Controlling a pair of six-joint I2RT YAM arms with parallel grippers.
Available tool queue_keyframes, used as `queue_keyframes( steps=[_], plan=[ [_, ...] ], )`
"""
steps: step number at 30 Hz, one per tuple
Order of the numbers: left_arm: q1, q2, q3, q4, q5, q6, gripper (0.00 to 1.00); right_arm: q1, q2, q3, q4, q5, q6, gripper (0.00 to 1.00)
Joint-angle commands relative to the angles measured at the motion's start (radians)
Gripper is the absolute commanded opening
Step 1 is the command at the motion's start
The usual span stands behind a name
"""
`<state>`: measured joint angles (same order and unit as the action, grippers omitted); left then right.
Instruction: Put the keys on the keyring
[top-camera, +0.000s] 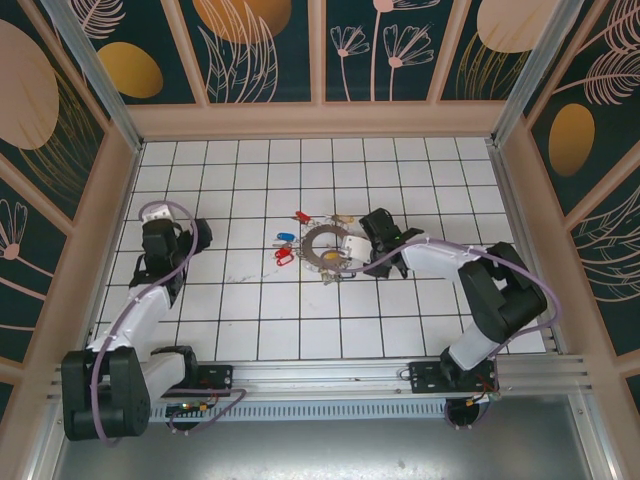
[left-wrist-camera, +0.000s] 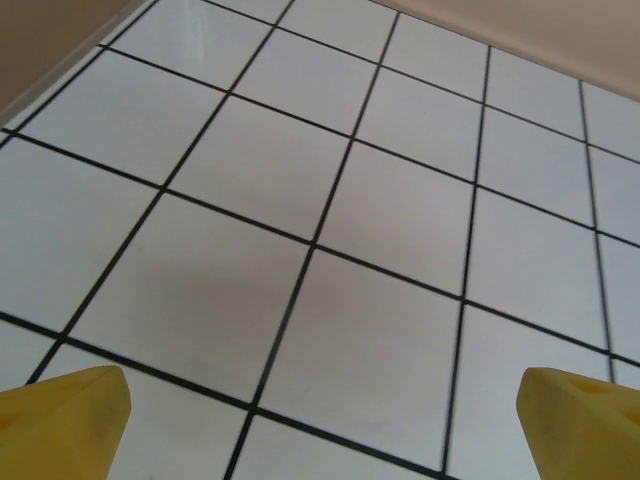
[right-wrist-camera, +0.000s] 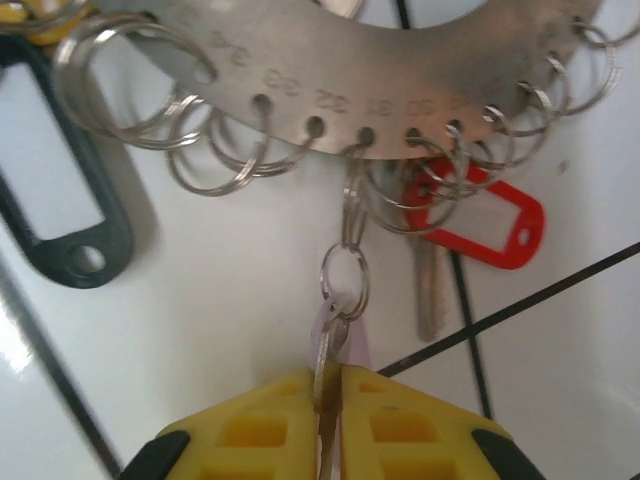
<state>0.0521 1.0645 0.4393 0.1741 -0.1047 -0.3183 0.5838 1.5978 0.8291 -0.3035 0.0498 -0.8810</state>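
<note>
Yellow fingers (right-wrist-camera: 270, 425) of the right gripper (right-wrist-camera: 327, 388) are pressing together on a thin key (right-wrist-camera: 324, 345) seen edge-on, which is linking through two small split rings (right-wrist-camera: 345, 275) to a hole in the flat grey keyring (right-wrist-camera: 400, 60). That keyring is lying near the middle of the white tiled table (top-camera: 300, 320), with a red tag (right-wrist-camera: 490, 230) and a dark tag (right-wrist-camera: 60, 200) lying just beside its rim. Well apart from it, the left gripper (left-wrist-camera: 320, 430) is hovering over bare tiles, its fingers standing wide apart.

The keyring (right-wrist-camera: 380, 60) is dull brushed metal; the key (right-wrist-camera: 323, 350) and split rings (right-wrist-camera: 350, 215) shine brighter. The red tag (right-wrist-camera: 490, 230) is glossy plastic, the tiled table (left-wrist-camera: 400, 200) smooth and glossy.
</note>
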Motion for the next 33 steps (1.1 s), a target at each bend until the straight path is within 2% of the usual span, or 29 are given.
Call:
queue_keyframes(
  steps=[1, 5, 6, 7, 8, 10, 12, 13, 15, 17, 22, 25, 28, 30, 32, 33],
  plan=[
    [-0.003, -0.069, -0.073, 0.19, -0.053, 0.064, 0.99, -0.045, -0.055, -0.041, -0.106, -0.156, 0.042, 0.14],
    [-0.005, -0.131, -0.171, 0.353, -0.022, 0.149, 0.99, -0.146, -0.191, -0.071, -0.047, -0.312, 0.116, 0.16],
    [-0.005, -0.139, -0.182, 0.377, -0.012, 0.167, 0.99, -0.175, -0.238, -0.075, -0.029, -0.362, 0.137, 0.26],
    [-0.005, -0.141, -0.186, 0.386, -0.003, 0.176, 0.99, -0.202, -0.28, -0.081, -0.006, -0.404, 0.161, 0.86],
    [-0.005, -0.14, -0.187, 0.395, 0.005, 0.183, 0.99, -0.242, -0.336, -0.091, 0.031, -0.454, 0.194, 0.99],
    [-0.005, -0.136, -0.194, 0.428, -0.003, 0.169, 0.99, -0.316, -0.443, -0.119, 0.118, -0.539, 0.262, 0.99],
    [-0.005, -0.135, -0.241, 0.542, 0.047, 0.184, 0.99, -0.388, -0.577, -0.182, 0.286, -0.564, 0.359, 0.99],
    [-0.006, -0.135, -0.271, 0.606, 0.072, 0.197, 0.99, -0.413, -0.634, -0.224, 0.379, -0.538, 0.419, 0.99],
    [-0.01, -0.121, -0.321, 0.719, 0.1, 0.221, 0.99, -0.47, -0.749, -0.307, 0.584, -0.388, 0.615, 0.99],
    [-0.014, -0.095, -0.321, 0.732, 0.099, 0.235, 0.99, -0.521, -0.81, -0.362, 0.688, -0.25, 0.745, 0.99],
    [-0.023, 0.011, -0.366, 0.927, 0.099, 0.247, 0.99, -0.563, -0.872, -0.637, 1.082, -0.139, 0.825, 0.99],
    [-0.026, 0.074, -0.365, 0.961, 0.089, 0.265, 0.99, -0.572, -0.8, -0.742, 1.242, -0.083, 0.825, 0.99],
    [-0.026, 0.128, -0.367, 1.037, 0.082, 0.25, 0.99, -0.595, -0.622, -0.781, 1.368, -0.146, 0.802, 0.99],
    [-0.026, 0.183, -0.364, 1.117, 0.041, 0.215, 0.99, -0.602, -0.472, -0.801, 1.518, -0.168, 0.835, 0.99],
    [-0.026, 0.239, -0.344, 1.153, 0.046, 0.218, 0.99, -0.601, -0.336, -0.8, 1.656, -0.184, 0.845, 0.99],
    [-0.026, 0.281, -0.325, 1.159, 0.041, 0.223, 0.99, -0.596, -0.288, -0.775, 1.666, -0.187, 0.827, 0.99]
  ],
)
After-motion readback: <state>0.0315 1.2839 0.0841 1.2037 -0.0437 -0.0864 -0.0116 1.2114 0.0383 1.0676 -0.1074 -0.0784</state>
